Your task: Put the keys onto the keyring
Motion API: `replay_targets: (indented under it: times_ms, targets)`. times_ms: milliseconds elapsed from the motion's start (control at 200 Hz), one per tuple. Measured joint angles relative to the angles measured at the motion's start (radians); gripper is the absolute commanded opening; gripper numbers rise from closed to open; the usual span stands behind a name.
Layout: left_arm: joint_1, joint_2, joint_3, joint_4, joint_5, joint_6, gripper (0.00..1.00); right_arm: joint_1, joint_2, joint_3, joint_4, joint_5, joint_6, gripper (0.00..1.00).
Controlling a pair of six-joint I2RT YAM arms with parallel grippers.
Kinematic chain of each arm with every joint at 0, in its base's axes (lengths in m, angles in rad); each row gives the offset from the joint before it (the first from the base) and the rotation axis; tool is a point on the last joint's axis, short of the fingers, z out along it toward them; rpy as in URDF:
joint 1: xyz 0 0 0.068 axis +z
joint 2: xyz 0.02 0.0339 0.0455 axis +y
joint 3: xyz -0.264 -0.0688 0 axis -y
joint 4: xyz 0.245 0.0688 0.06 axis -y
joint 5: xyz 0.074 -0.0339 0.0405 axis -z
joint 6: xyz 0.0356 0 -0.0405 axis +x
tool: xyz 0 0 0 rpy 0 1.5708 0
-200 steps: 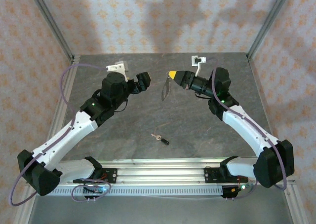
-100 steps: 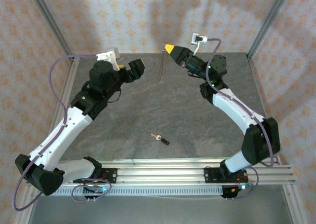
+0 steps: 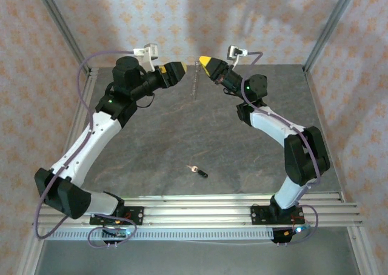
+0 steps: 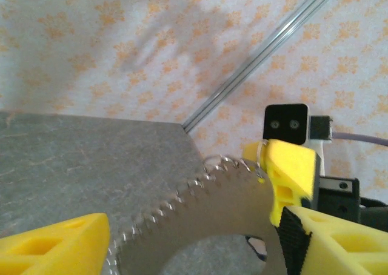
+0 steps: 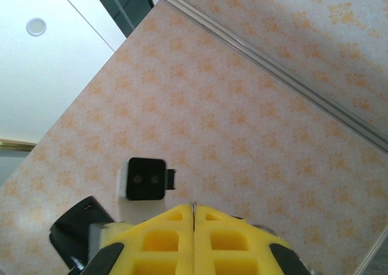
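Both arms have lifted toward the far edge of the table [image 3: 151, 142]. The right fingers [image 3: 206, 61] pinch the dangling keyring [image 3: 195, 81]. The left fingers [image 3: 176, 71] stand apart just short of it and should close squarely. The key [image 3: 197, 170] lies near the front edge.

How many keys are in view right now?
1. The key lies on the table near its front edge, between the arm bases, well apart from the keyring hanging from the right gripper. Nothing seems to hide another.

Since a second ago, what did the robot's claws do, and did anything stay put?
The right claw carried the keyring up and back, dangling. The left claw rose too and swung in beside it. The key stayed on the table.
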Motion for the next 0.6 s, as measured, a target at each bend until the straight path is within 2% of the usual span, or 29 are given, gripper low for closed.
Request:
replay_targets:
  times_ms: [190, 596]
  targets:
    - [0.018, 0.067, 0.0, 0.11, 0.084, -0.085, 0.56, 0.018, 0.003, -0.033, 0.021, 0.007, 0.006, 0.0]
    - [0.018, 0.09, -0.001, 0.234, 0.165, -0.164, 0.44, 0.035, 0.041, -0.036, 0.04, 0.017, 0.012, 0.0]
